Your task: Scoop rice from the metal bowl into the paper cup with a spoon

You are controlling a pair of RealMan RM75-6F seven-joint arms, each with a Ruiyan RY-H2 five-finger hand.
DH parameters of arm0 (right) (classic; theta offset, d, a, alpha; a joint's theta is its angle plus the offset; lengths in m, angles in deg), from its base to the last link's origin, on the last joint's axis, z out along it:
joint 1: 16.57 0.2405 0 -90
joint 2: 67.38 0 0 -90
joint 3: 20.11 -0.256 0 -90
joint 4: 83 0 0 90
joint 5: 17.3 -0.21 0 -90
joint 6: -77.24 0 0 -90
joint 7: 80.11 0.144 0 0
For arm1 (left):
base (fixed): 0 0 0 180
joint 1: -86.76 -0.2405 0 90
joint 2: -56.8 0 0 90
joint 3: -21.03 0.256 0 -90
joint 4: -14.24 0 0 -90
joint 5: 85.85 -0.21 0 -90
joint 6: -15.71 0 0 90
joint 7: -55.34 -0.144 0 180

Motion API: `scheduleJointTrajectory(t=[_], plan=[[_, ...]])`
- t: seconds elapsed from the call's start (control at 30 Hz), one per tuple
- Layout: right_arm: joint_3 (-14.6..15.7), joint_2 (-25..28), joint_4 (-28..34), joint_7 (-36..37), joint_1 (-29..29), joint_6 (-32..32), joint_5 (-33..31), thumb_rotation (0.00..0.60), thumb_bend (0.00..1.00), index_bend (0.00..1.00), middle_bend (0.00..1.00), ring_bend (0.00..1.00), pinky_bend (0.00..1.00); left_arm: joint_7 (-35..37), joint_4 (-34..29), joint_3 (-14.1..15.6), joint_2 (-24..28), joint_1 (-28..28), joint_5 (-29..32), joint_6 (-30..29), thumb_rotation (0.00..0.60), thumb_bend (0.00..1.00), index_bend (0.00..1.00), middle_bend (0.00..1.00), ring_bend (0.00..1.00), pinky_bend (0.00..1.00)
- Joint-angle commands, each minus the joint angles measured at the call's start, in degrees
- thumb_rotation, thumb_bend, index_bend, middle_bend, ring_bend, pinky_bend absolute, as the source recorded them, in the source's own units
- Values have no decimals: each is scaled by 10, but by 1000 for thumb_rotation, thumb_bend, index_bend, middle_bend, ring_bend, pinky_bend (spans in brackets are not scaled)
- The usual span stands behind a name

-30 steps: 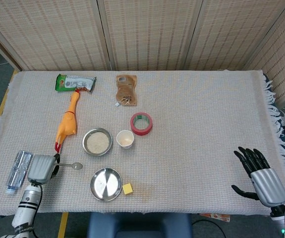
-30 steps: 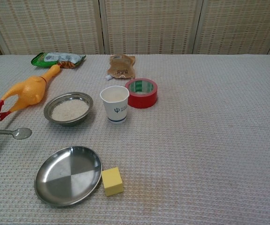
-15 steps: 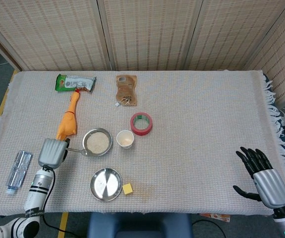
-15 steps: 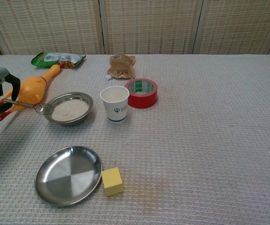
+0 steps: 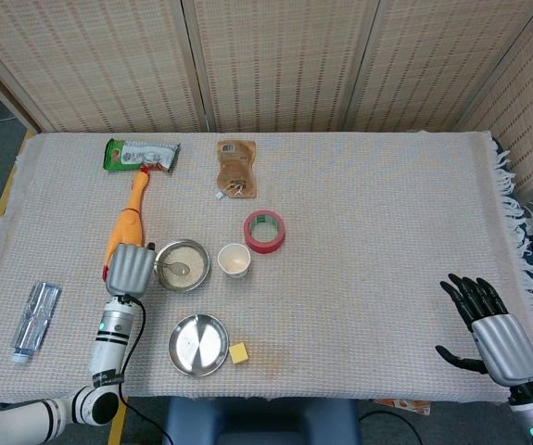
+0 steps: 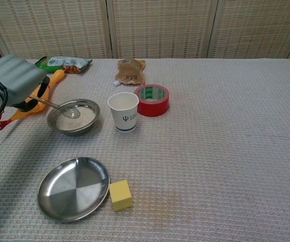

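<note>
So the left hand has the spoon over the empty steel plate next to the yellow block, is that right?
Not quite. The left hand holds the spoon over the metal bowl of rice, not over the empty plate beside the yellow block. The chest view shows the spoon's head above the rice.

Beside the matt grey left hand (image 6: 13,83), which holds a shiny metal spoon (image 6: 59,107), a metal bowl (image 6: 91,107) sits on rough woven cloth (image 6: 210,151).

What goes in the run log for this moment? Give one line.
phase: scooping | left hand: holds spoon over rice in metal bowl | right hand: open, idle | paper cup: upright
</note>
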Motion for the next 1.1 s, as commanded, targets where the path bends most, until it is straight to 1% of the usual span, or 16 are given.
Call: scheduleJointTrajectory(t=[0.03, 0.23, 0.43, 0.53, 0.8, 1.1], plan=[[3, 4, 2, 6, 0, 1, 3, 504, 114, 0, 0, 0, 0, -35, 43, 2, -34, 22, -5, -19, 600, 429, 849, 1000, 1000, 1000], [4, 9, 3, 11, 0, -1, 4, 503, 114, 0, 0, 0, 0, -66, 81, 10, -54, 35, -11, -27, 600, 429, 849, 1000, 1000, 1000], [6, 13, 4, 19, 1, 3, 5, 503, 114, 0, 0, 0, 0, -85, 137, 21, -75, 38, -27, -47, 600, 427, 849, 1000, 1000, 1000], [5, 13, 5, 16, 1, 4, 3, 503, 114, 0, 0, 0, 0, -92, 152, 22, -83, 37, -24, -48, 600, 427, 849, 1000, 1000, 1000], [10, 17, 11, 21, 3, 11, 6, 504, 114, 0, 0, 0, 0, -91, 160, 38, -89, 33, -33, -44, 600, 426, 849, 1000, 1000, 1000], [11, 21, 10, 30, 3, 8, 10, 504, 114, 0, 0, 0, 0, -77, 165, 44, -95, 27, -32, -28, 600, 426, 849, 1000, 1000, 1000]])
